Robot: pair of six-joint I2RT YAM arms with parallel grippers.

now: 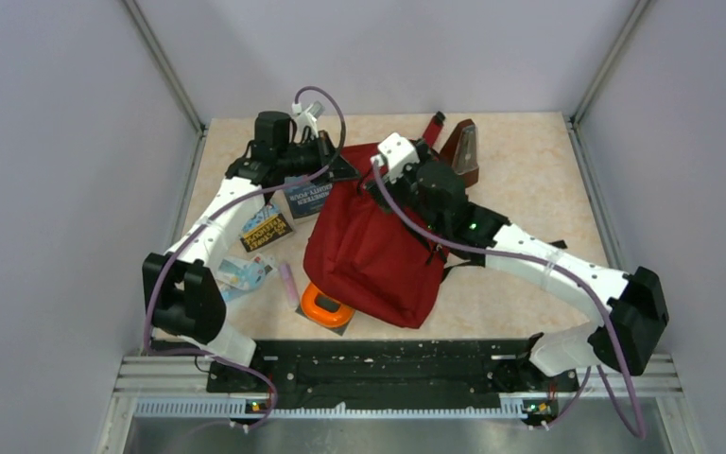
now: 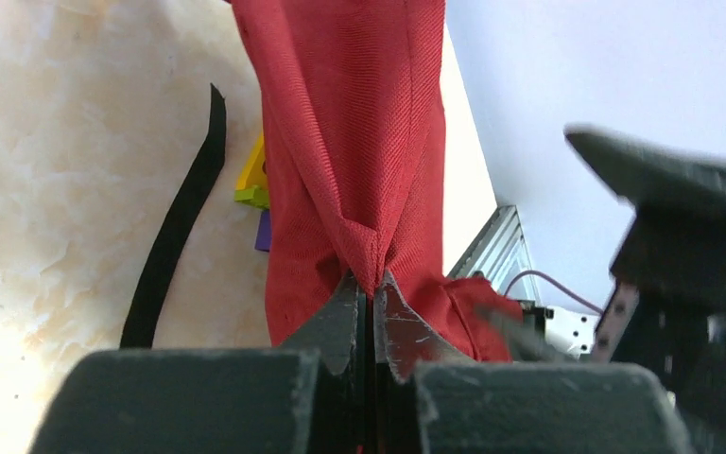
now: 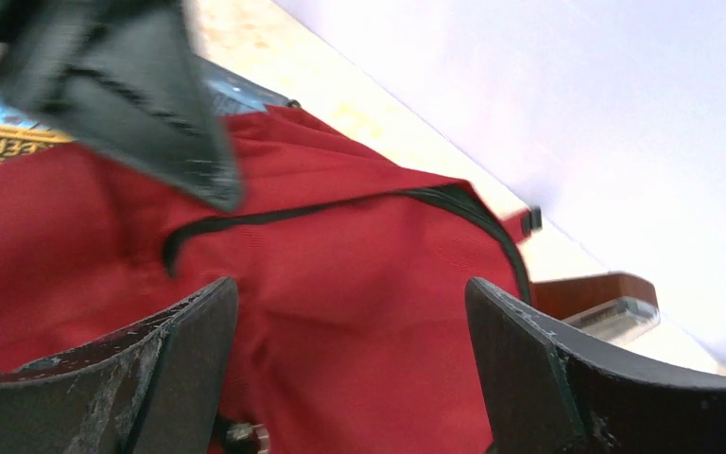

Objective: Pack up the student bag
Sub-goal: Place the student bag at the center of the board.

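The student bag (image 1: 373, 251), dark red with a black zipper (image 3: 340, 203), lies in the middle of the table. My left gripper (image 1: 345, 170) is at its far left corner. In the left wrist view this gripper (image 2: 374, 284) is shut on a pinched fold of the red fabric (image 2: 350, 113), which rises tight from the jaws. My right gripper (image 1: 392, 168) hovers over the bag's far end. Its fingers (image 3: 189, 350) stand wide apart above the red cloth (image 3: 359, 274), and the gripper (image 3: 350, 322) holds nothing. A black strap (image 2: 175, 227) trails on the table.
Two books (image 1: 307, 197) (image 1: 267, 227), a pale blue packet (image 1: 241, 274), a pink tube (image 1: 288, 282) and an orange item (image 1: 326, 307) lie left of and in front of the bag. A brown metronome (image 1: 463, 151) stands behind it, and the bag's red strap sticks out there.
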